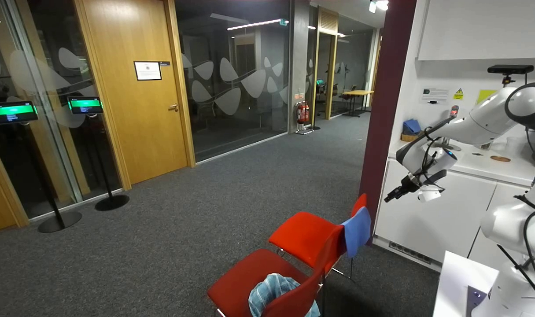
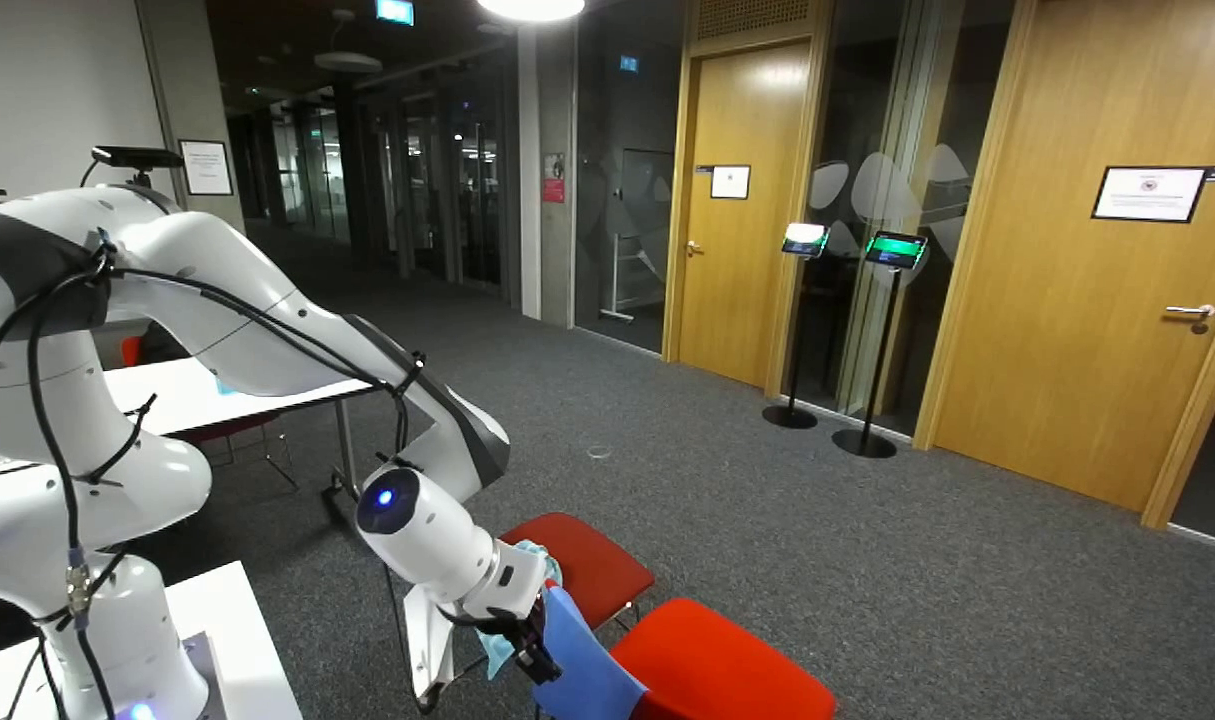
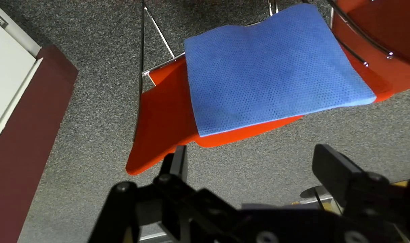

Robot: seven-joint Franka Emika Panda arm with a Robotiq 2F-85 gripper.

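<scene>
My gripper (image 3: 250, 155) is open, with its two black fingers wide apart and nothing between them. In the exterior views, the gripper (image 1: 394, 193) (image 2: 537, 660) points down and outward near the chairs. A blue cloth (image 3: 272, 71) hangs over the backrest of a bright red chair (image 3: 167, 111). The cloth also shows in both exterior views (image 1: 357, 231) (image 2: 589, 655), as does the bright red chair (image 1: 304, 229) (image 2: 722, 665). In the wrist view the cloth lies beyond the fingertips, apart from them. A light blue patterned cloth (image 1: 269, 290) lies on a darker red chair (image 1: 249, 273).
A maroon column (image 1: 381, 132) and white cabinets (image 1: 434, 211) stand beside the arm, with a counter (image 1: 483, 163) above. The arm's base stands on a white table (image 2: 242, 640). Two screen stands (image 1: 111, 200) (image 1: 58, 220) are near the wooden door (image 1: 130, 119).
</scene>
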